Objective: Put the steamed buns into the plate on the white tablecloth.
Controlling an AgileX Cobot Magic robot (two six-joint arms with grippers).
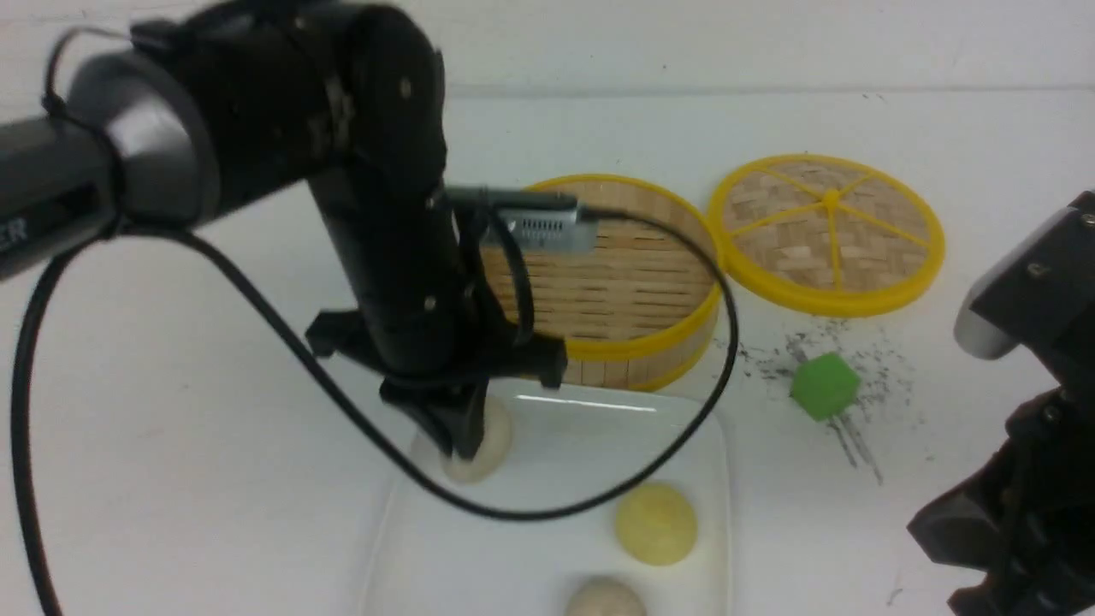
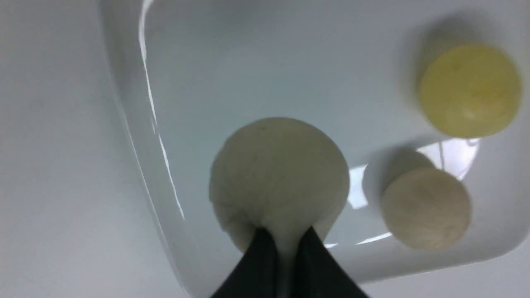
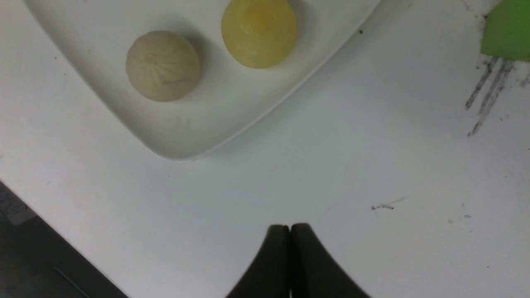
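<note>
**A:** What is the left pincer [image 1: 459, 441] doing?

**B:** It is nipping the side of a beige bun [image 2: 279, 174]. Its two fingers are sitting almost together, with a thin fold of the bun squeezed between them.

**A:** Where is that bun?

**B:** It is hanging in the air over the far left corner of the plate [image 1: 599, 399], inside the rim.

**A:** What is lying in there?

**B:** A yellow bun [image 1: 656, 523] is resting by the plate's right edge. A second beige bun [image 1: 604, 599] is lying near it, toward the near right corner. Those two are not touching, and both are well apart from the held one.

**A:** How is the bun going to handle?

**B:** I am judging it light and soft. It is giving under the fingers while keeping its dome. The skin is looking smooth, so a nip on the edge may be slipping. A gentle squeeze across the widest part would be holding it more steadily, but a hard one could be denting it.

**A:** And the other arm?

**B:** The right pincer [image 3: 290, 227] is hanging with its fingers pressed together and gripping nothing. It is over bare tablecloth [image 3: 372, 145], off the plate's near right corner. Beyond the plate's far edge a steamer basket [image 1: 616, 282] is standing. Its lid [image 1: 827, 233] is lying flat to the right, with a green cube [image 1: 824, 386] nearer.
</note>
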